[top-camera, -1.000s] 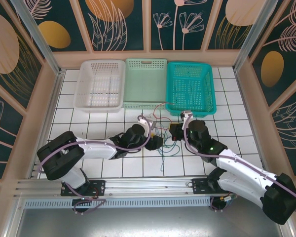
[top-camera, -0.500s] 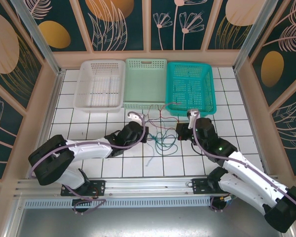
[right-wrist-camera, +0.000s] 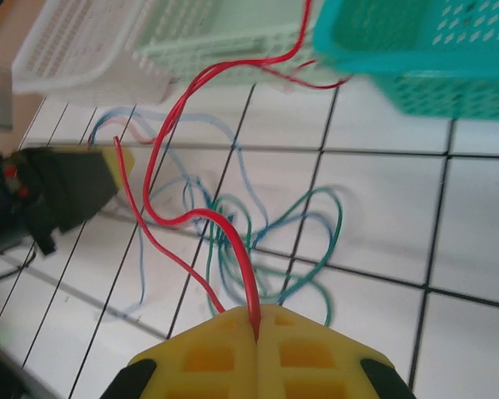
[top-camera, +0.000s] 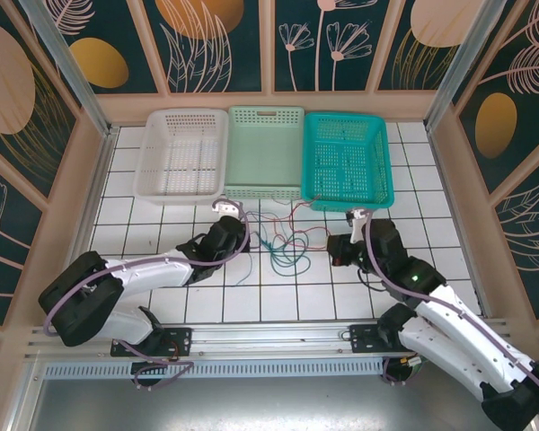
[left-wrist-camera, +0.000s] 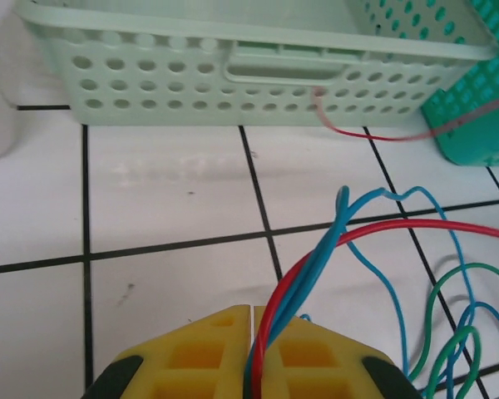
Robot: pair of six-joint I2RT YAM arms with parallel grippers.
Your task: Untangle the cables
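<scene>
Left hand [left-wrist-camera: 252, 322] pinching thin blue and red cables [left-wrist-camera: 314, 256], right hand [right-wrist-camera: 258, 320] pinching a red cable [right-wrist-camera: 244, 274]; the loose tangle [top-camera: 283, 247] lying between both hands could cinch tight if pulled apart.

Cables [left-wrist-camera: 337, 218]: thin, smooth plastic sheath, slight sheen. White basket [top-camera: 148, 153], mint basket [left-wrist-camera: 150, 79] and teal basket [right-wrist-camera: 416, 46]: perforated moulded plastic, semi-matt. Tiles [left-wrist-camera: 166, 174] are glossy white with matt dark grout [left-wrist-camera: 86, 199]. Left gripper [left-wrist-camera: 252, 324] and right gripper [right-wrist-camera: 258, 320]: matt yellow plastic pads with recessed faces (dark housing behind also looks matt). Rail [top-camera: 269, 339] is bare brushed metal. Arm shells [top-camera: 153, 268] are glossy white plastic.
</scene>
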